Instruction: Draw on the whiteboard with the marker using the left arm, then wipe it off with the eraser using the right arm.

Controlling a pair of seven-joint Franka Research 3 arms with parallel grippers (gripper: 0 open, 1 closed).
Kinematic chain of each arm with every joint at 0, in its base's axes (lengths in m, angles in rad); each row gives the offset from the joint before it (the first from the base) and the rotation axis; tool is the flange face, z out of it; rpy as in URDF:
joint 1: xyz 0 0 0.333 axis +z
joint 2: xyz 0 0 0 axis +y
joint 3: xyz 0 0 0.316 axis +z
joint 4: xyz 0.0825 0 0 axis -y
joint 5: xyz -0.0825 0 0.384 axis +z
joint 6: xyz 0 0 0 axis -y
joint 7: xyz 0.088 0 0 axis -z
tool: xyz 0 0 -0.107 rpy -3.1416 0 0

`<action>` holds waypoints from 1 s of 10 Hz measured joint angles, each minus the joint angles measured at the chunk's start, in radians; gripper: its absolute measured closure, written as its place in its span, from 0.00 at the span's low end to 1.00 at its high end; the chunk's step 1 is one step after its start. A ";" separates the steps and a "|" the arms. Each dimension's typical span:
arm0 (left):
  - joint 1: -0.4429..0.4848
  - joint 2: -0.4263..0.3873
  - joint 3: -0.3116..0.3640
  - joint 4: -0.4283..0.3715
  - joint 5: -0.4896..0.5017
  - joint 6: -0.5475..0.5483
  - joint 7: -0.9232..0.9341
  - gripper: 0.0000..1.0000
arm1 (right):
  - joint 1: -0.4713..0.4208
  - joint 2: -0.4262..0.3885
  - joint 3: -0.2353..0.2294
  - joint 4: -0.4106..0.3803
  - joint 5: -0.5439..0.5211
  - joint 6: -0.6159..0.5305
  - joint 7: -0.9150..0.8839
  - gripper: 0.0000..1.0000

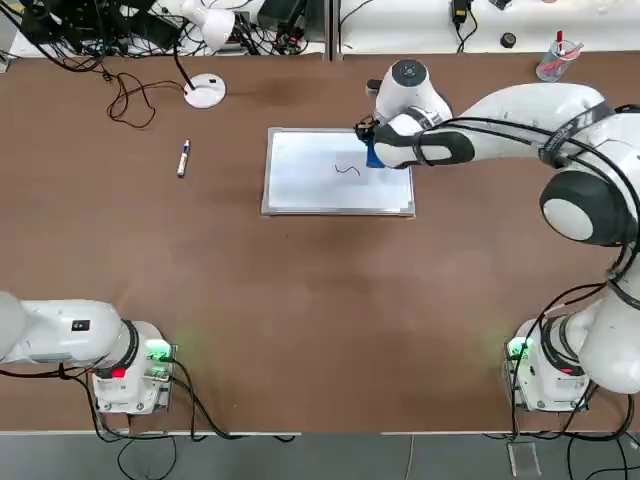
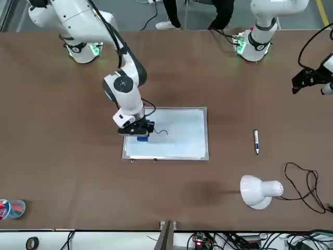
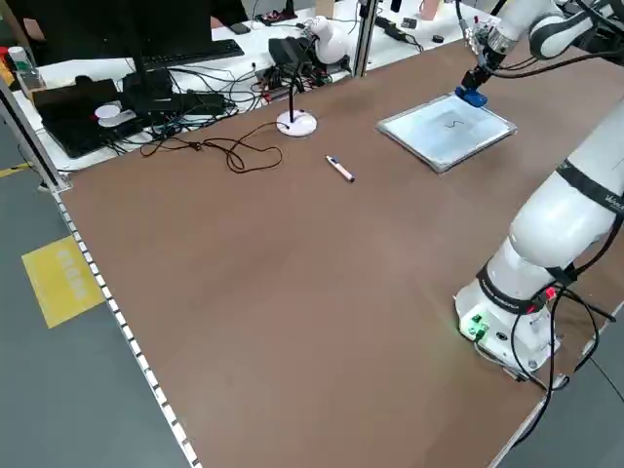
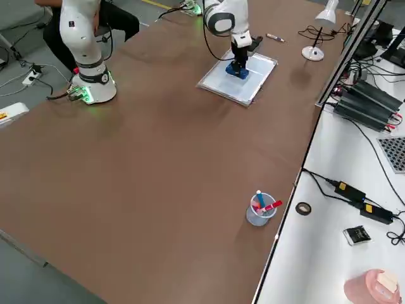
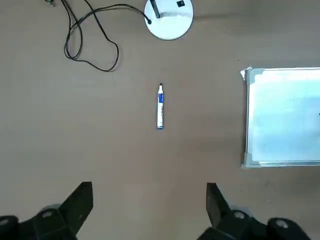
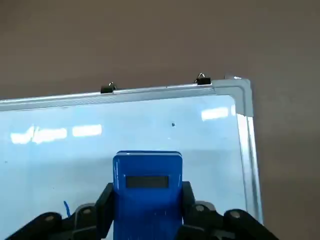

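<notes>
The whiteboard lies flat mid-table with a small dark squiggle on it. My right gripper is shut on the blue eraser, low over the board's far right part, just right of the squiggle. In the right wrist view the eraser sits between both fingers above the board; whether it touches is unclear. The marker lies alone on the table left of the board. My left gripper hangs open and empty, high and back from the marker.
A white desk lamp and its black cable sit at the far left. A clear cup with red items stands at the far right corner. A person's legs show behind the arms' bases.
</notes>
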 joint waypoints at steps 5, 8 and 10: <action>0.001 0.002 0.000 0.000 0.000 0.001 0.000 0.00 | 0.028 0.103 -0.001 0.001 0.000 0.109 0.052 0.44; 0.001 0.002 0.000 0.000 0.000 0.001 0.000 0.00 | 0.035 0.104 -0.004 0.001 -0.001 0.116 0.068 0.44; 0.002 0.002 0.000 0.000 0.000 0.002 0.000 0.00 | 0.051 0.112 -0.006 0.002 -0.002 0.141 0.095 0.44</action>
